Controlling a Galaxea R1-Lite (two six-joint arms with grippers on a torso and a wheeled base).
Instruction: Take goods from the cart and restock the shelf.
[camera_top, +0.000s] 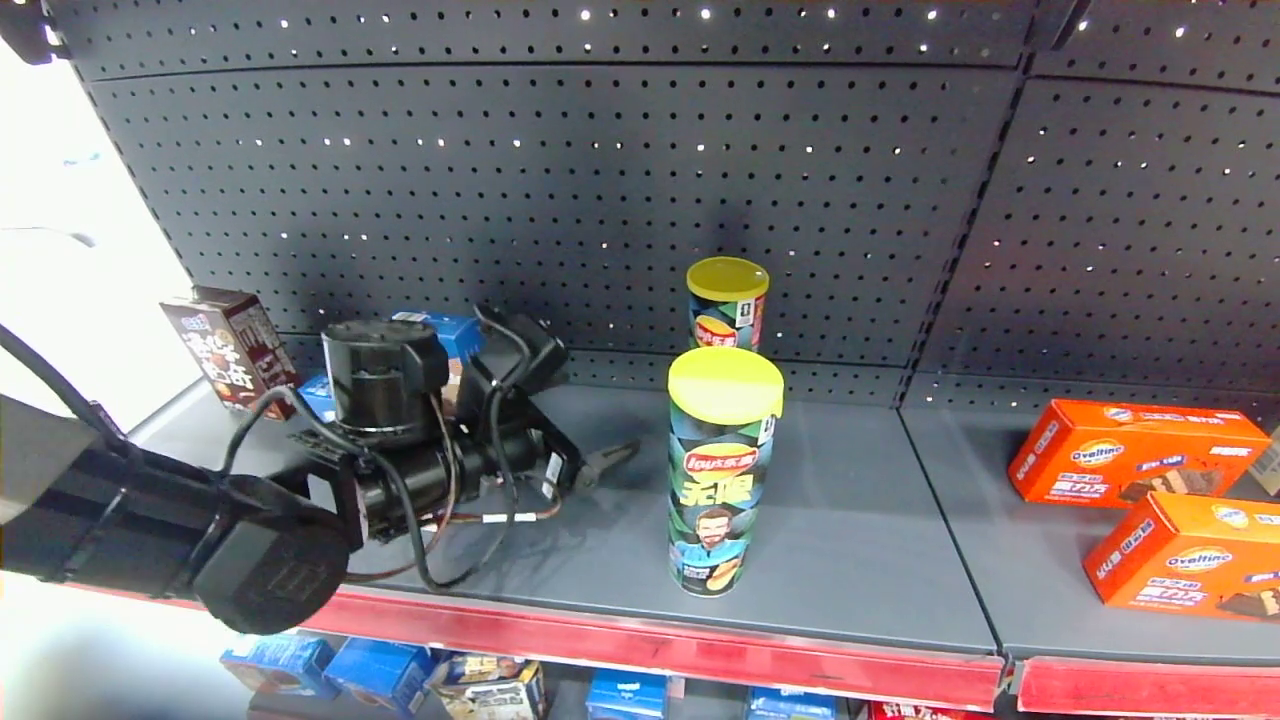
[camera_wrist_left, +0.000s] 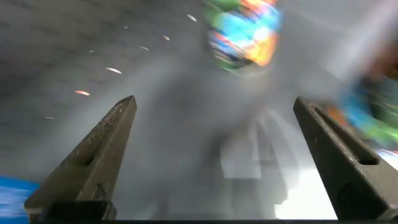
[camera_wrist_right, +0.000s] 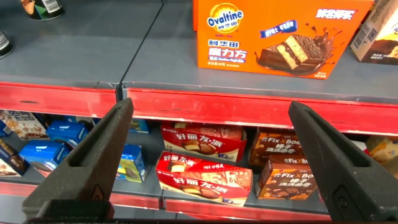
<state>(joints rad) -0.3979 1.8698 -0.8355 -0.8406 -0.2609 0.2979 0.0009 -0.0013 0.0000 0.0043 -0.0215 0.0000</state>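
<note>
- Head view: the left gripper sits low over the shelf, fingers spread and holding nothing, just beside the front chip can.
- Behind that, the second chip can stands upright near the pegboard.
- Right wrist view: the right gripper is spread wide too, empty, facing the shelf's red edge under an orange box.

Grey shelf with two upright chip cans, orange boxes, brown carton
</note>
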